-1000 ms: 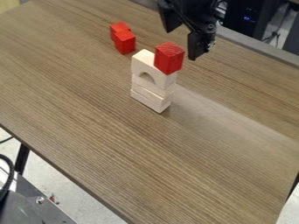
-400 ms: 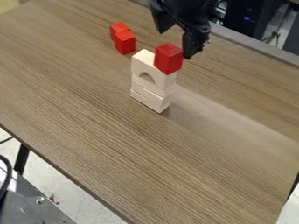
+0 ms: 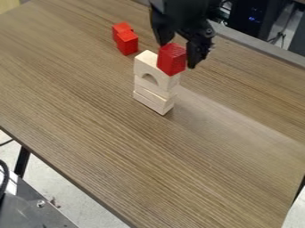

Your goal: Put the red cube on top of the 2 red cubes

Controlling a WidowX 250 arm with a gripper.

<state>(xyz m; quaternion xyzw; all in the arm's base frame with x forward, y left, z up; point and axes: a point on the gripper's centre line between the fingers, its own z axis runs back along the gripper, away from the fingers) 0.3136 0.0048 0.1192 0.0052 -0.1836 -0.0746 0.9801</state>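
Fingers hang spread beside the red cube atop white blocks.

Open wooden tabletop spreads widely to the left, right and near side of a pale block tower. The tower is the main upright obstacle, with a red cube raised at its right end. Farther left, two red cubes, close together, block a small patch. Between them and the tower runs a narrow strip of bare tabletop.
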